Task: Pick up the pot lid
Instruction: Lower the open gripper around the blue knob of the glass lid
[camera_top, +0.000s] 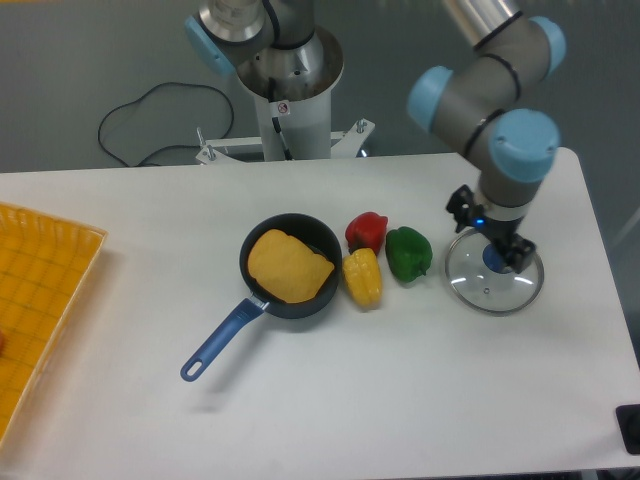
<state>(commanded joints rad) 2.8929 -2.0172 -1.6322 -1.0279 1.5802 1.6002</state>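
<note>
dark round pan (322, 236) with blue handle, holding a yellow slab (288, 266); yellow pepper (363, 278), red pepper (367, 231), green pepper (408, 253) alongside. round glass pot lid (468, 286) flat on white table (400, 380), right; black 2-finger gripper (497, 254) at its knob, grip indiscernible.

Pan (300, 308): sitting mid-worktop (420, 390), holding a yellow slab (288, 265), blue handle (215, 345) pointing toward 7 o'clock.
Red pepper (366, 230), yellow pepper (363, 278), green pepper (408, 253): clustering at the pan's 3 o'clock.
Yellow tray (45, 290): lying at the worktop's 9 o'clock edge.

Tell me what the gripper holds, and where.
Cannot be told: the gripper is at the blue knob of the pot lid, which lies on the table.
</note>
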